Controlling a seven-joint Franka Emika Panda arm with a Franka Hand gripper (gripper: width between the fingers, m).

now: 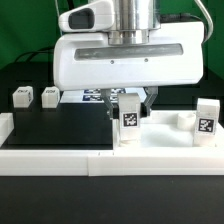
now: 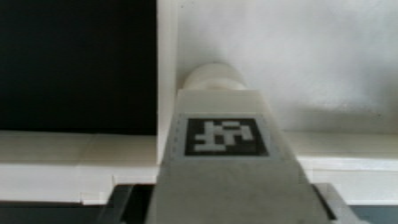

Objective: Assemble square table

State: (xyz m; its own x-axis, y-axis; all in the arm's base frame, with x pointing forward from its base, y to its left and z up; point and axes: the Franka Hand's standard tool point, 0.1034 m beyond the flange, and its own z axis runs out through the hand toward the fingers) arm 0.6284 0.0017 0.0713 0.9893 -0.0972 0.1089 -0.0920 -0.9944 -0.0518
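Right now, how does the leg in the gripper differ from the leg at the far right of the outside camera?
The held leg sits between the fingers of the gripper; the right leg stands free. The held leg is at the left end of the slab in the exterior view, the right leg at its right end. Both are white, upright and tagged.

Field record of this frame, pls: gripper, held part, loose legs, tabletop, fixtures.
gripper: shut on held leg, leg upright
held leg position: at the tabletop edge toward the exterior view's left; seating unclear
loose legs: far-left leg and second leg at the back on the exterior view's left; right leg on the tabletop
fixtures: marker board behind the gripper; border wall in front
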